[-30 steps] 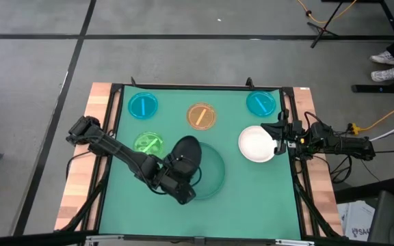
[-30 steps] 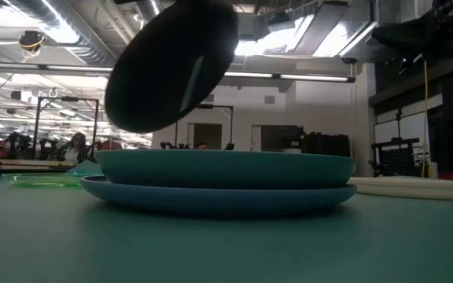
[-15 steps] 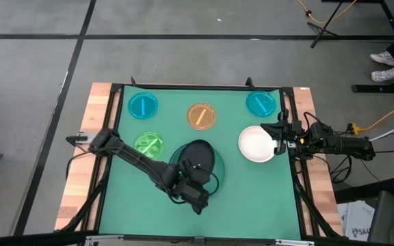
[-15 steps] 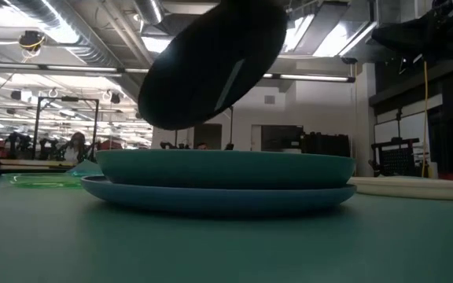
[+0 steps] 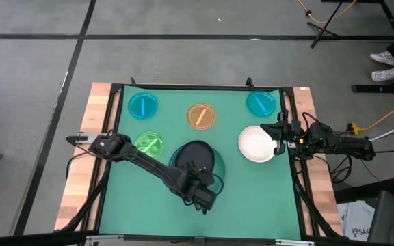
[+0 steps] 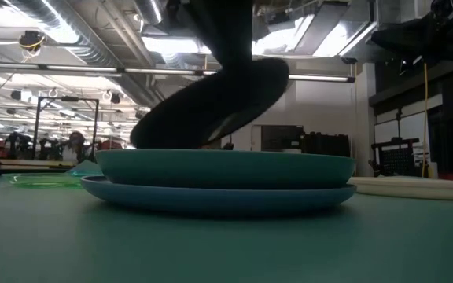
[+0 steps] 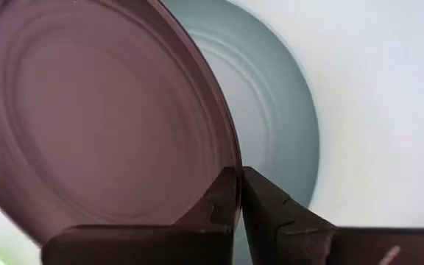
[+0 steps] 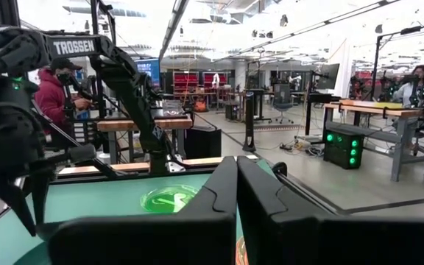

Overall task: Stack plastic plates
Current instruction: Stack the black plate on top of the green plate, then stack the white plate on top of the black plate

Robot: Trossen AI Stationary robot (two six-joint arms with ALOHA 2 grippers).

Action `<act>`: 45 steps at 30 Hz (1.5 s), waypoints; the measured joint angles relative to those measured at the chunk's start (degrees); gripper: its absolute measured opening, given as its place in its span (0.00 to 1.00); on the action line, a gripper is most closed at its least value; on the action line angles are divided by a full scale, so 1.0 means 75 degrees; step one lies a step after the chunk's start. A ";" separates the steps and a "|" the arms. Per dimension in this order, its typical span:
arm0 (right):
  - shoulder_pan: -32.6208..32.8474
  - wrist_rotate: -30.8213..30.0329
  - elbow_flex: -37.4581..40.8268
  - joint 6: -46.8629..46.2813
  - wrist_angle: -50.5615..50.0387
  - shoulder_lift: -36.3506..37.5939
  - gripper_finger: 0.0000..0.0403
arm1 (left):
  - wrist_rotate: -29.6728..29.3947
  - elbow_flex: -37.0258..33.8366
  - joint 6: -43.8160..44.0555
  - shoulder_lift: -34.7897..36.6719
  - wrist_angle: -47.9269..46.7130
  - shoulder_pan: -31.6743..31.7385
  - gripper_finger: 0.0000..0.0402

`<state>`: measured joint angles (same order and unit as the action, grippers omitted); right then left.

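Note:
The black plate [image 5: 195,156] hangs tilted over the dark-green plate [image 5: 219,166], which rests in the light-blue plate [image 6: 219,196] at the table's middle. My left gripper [image 5: 198,179] is shut on the black plate's near rim. In the low view the black plate [image 6: 211,106] slants down to the left, and its low edge is hidden behind the green plate's rim [image 6: 226,169]. My right gripper [image 5: 278,134] waits shut at the right edge, beside the white plate [image 5: 254,145], which lies flat on the mat. My left gripper pinches the black plate's rim [image 7: 230,158] between its two fingers, one on each face. The fingers come from the table's near side, slanting down. The plate is tilted, held side up; whether its low far edge [image 6: 144,141] touches the green plate, I cannot tell.
Small plates lie flat along the far half: cyan [image 5: 143,106], orange [image 5: 201,116], cyan [image 5: 260,104], and lime-green [image 5: 149,144] just left of the stack. A black frame [image 5: 118,87] edges the green mat. Bare mat lies near the front edge.
My left gripper has carried the black plate toward the table's right and down, from over the stack's left part to over its middle. The plate has tipped flatter, and its low edge has sunk behind the green plate's rim.

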<state>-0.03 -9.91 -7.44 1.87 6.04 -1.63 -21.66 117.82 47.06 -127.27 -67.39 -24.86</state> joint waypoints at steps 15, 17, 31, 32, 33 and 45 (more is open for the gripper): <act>0.0001 -0.0014 0.0000 0.0000 -0.0023 0.0000 0.00 | 0.0569 -0.0020 -0.0165 -0.0651 0.0189 0.0026 0.02; 0.0001 -0.0023 0.0000 0.0000 -0.0027 0.0000 0.00 | 0.0596 -0.0023 -0.0162 -0.0651 0.0255 0.0035 0.03; 0.0002 -0.0023 0.0000 0.0000 -0.0023 0.0000 0.00 | 0.0642 -0.0023 -0.0130 -0.0648 0.0422 0.0029 0.14; 0.0001 -0.0023 0.0000 0.0000 -0.0023 0.0000 0.00 | 0.0692 -0.0023 -0.0126 -0.0648 0.0422 0.0029 0.16; 0.0000 -0.0022 0.0000 0.0000 -0.0023 0.0000 0.00 | 0.0772 -0.0023 -0.0115 -0.0648 0.0422 0.0029 0.17; 0.0002 0.0080 0.0000 -0.0444 0.0011 0.0000 0.00 | -0.0387 0.0038 -0.1733 0.0031 0.0555 -0.0430 0.23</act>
<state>-0.01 -9.32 -7.44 -1.46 6.13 -1.63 -24.56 118.10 34.06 -127.04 -63.23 -28.09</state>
